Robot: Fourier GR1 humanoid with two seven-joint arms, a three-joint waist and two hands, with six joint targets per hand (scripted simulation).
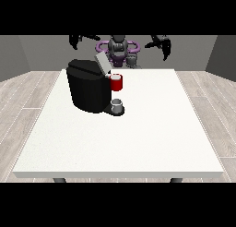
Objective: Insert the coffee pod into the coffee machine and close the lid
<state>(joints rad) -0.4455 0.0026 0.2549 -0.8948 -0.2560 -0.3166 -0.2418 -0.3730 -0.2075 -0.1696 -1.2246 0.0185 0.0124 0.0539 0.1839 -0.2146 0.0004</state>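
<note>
Coffee pod (117, 103), pale on top, sits in the red holder at the coffee machine (87, 90) left of frame centre, above a small grey cup; the lid (102, 63) is tilted up. I have both hands raised at the upper frame, away from the tabletop (152, 129): hand at the view's left (76, 40) and hand at the view's right (161, 44), fingers I cannot tell. I judge nothing is grasped yet; next I must lower a hand to the lid and close it.

The coffee machine (87, 90) left of the frame's centre is black with a pale grey lid (102, 62), a red thing at the machine (116, 82) and a grey thing (117, 104) below it. The table (152, 129) is plain white, the floor (27, 94) pale wood-plank patterned, and the robot (119, 48) at upper centre dark grey with purple rings.
</note>
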